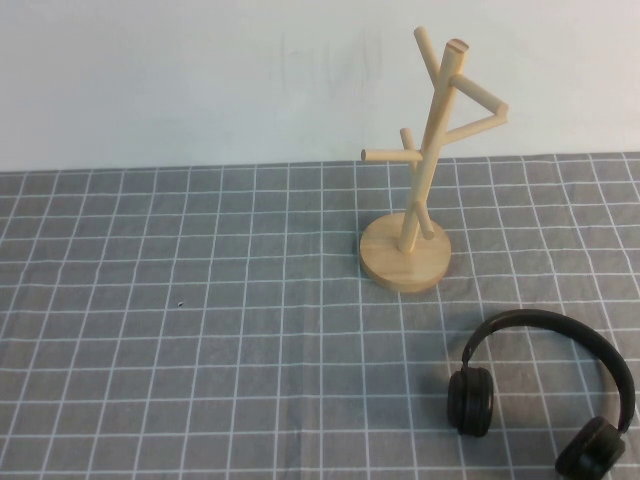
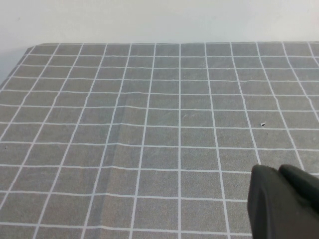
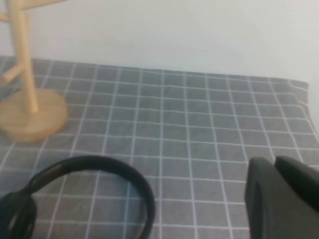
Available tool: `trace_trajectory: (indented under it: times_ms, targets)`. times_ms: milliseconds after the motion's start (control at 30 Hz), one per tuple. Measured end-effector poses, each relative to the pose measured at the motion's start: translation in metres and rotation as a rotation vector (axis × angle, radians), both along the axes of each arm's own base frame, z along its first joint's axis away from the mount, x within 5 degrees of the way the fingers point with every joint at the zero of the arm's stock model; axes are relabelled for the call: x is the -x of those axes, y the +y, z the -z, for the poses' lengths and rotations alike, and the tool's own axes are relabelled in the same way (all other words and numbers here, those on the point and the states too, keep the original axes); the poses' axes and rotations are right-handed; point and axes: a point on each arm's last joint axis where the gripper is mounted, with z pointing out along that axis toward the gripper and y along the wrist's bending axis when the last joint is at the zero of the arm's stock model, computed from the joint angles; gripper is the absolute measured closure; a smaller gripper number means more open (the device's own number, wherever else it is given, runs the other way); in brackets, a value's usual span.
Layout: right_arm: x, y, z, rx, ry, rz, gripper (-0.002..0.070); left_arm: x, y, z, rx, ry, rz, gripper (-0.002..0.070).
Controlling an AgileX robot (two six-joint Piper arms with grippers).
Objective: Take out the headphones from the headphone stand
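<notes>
The black headphones (image 1: 548,322) lie flat on the grey checked cloth at the front right, off the stand, with both ear cups toward me. The wooden headphone stand (image 1: 428,150) stands upright behind them, and its branches are bare. In the right wrist view the headphones' headband (image 3: 102,163) and the stand (image 3: 25,79) both show. My right gripper (image 3: 273,162) is shut and empty, apart from the headphones. My left gripper (image 2: 276,170) is shut and empty over bare cloth. Neither arm shows in the high view.
The grey cloth with a white grid (image 1: 200,330) covers the table up to a white wall at the back. The cloth's far edge shows in the left wrist view (image 2: 149,44).
</notes>
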Motion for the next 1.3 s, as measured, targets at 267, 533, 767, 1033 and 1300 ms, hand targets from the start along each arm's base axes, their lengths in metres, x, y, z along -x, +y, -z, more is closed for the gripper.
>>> trace_trajectory:
  times_ms: [267,533,767,1033,1300]
  targets:
    - [-0.007,-0.002,0.049,-0.013,-0.051,0.063,0.0682,0.0,0.0,0.0,0.0,0.0,0.0,0.0679]
    - [-0.021,0.0,0.092,-0.01,-0.091,0.034,0.0682,0.0,0.0,0.0,0.0,0.0,0.0,0.0679]
    - [-0.019,-0.002,0.102,-0.025,0.027,0.053,0.0682,0.0,0.0,0.0,0.0,0.0,0.0,0.068]
    - [-0.019,-0.002,0.102,-0.025,0.027,0.053,0.0682,0.0,0.0,0.0,0.0,0.0,0.0,0.0679]
    - [-0.019,-0.002,0.102,-0.025,0.027,0.053,0.0682,0.0,0.0,0.0,0.0,0.0,0.0,0.0679]
